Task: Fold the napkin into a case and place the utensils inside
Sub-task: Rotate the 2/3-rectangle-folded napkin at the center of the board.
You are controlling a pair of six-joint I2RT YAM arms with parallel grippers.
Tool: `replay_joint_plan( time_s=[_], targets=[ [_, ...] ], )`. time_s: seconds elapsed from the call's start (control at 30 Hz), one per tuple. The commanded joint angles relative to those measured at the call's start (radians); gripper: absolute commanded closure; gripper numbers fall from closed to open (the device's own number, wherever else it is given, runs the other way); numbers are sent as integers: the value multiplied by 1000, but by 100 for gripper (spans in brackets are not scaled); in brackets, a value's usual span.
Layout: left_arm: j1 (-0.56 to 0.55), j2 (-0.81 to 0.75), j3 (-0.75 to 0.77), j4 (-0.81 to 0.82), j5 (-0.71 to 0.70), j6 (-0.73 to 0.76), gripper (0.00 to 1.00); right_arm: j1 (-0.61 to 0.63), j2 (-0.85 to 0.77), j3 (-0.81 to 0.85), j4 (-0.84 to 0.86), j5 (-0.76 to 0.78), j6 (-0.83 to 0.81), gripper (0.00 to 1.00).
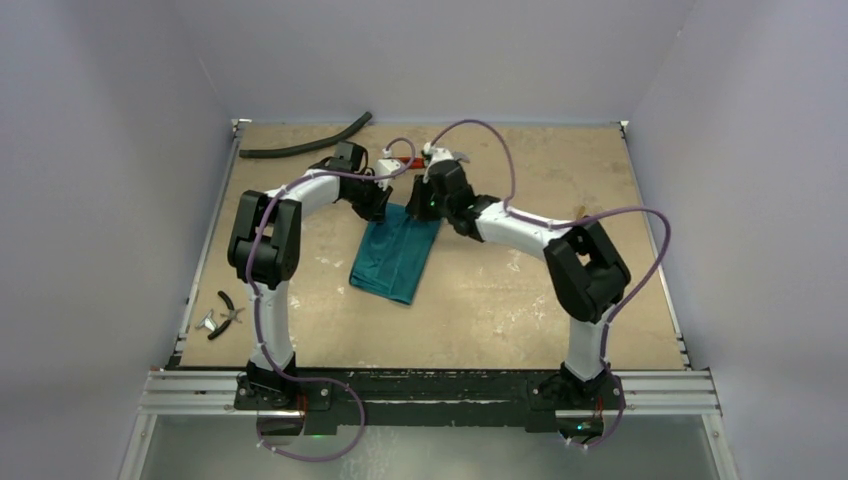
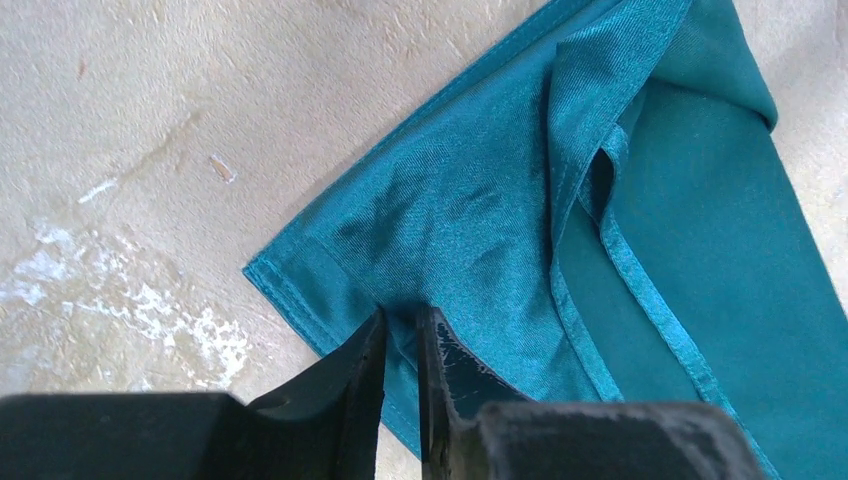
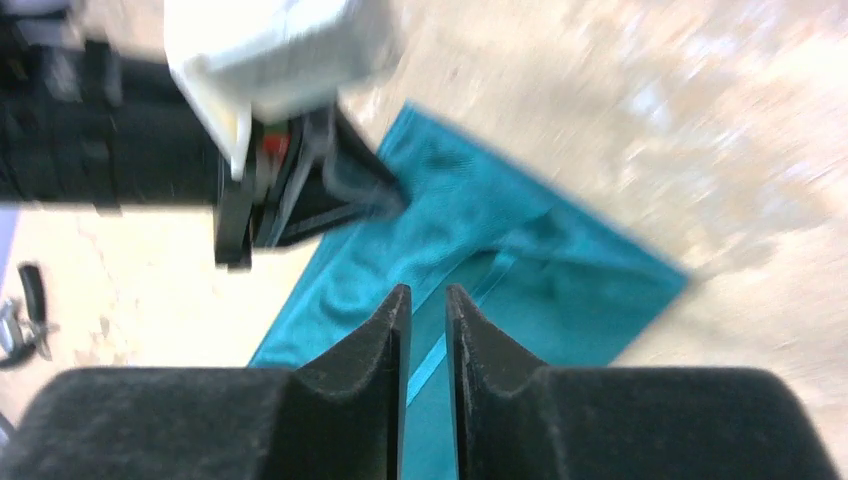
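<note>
Scuffed tan table (image 1: 500, 300), grey walls. The napkin (image 1: 395, 255) lies mid-table in a narrow folded strip; it looks limp and slippery, best taken by the hem. The left gripper (image 2: 402, 335) is part open at a corner hem. The right gripper (image 3: 428, 310) hangs above, jaws slightly apart, empty. Pliers (image 1: 228, 312) and a black hose (image 1: 305, 145) lie well apart from it.

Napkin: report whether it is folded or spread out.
Folded. The napkin lies as a narrow strip, and the left wrist view shows a hemmed edge of one layer crossing another.
</note>
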Motion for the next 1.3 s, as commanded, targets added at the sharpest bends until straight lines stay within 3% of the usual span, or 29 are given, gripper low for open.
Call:
replay_joint_plan(
  time_s=[0.0,0.27,0.53,0.7,0.87,1.07,1.27],
  targets=[
    [3,-30,82,-83,25,-30,79,-108,-28,77,-7,-121,-90,80],
    [13,-155,150,-241,91,-37,68,-121,298,475,-142,-389,-287,93],
    [-13,-305,-167,-397,116,232,70,-120,483,661,-202,-563,-295,100],
    [-53,-331,-301,-346,5,324,73,-120,514,663,-198,-574,-284,100],
    [-72,-283,-337,-254,-141,341,76,-130,551,659,-239,-499,-281,100],
    [-72,-219,-333,-136,-315,359,81,-182,433,459,-168,-374,-246,100],
    [-71,-132,-215,-80,-419,365,84,-201,257,199,-151,-296,-253,100]
  ],
)
